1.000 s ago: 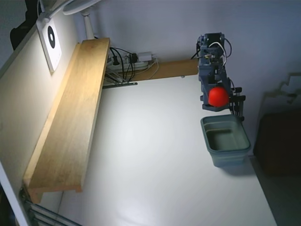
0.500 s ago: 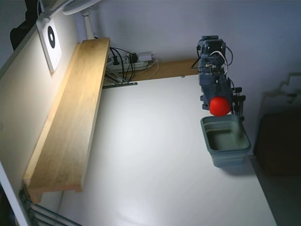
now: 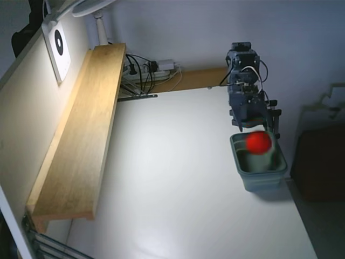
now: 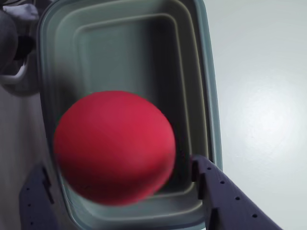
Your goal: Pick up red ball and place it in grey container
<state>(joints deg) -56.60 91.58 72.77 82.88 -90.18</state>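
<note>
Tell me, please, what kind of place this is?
Probably a home desk or hobby corner: a white table against a wall, a wooden shelf board, and a power strip with tangled cables at the back.

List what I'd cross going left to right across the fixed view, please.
White wall card with a black oval mark → long light wooden shelf board → tangle of black cables and a power strip → bare white tabletop → small grey-green plastic bin, with the bright red ball over its opening.

I am working at what looks like a home desk: a white table (image 3: 178, 178), a wooden shelf (image 3: 81, 140), a power strip (image 3: 161, 67) with tangled cables.
</note>
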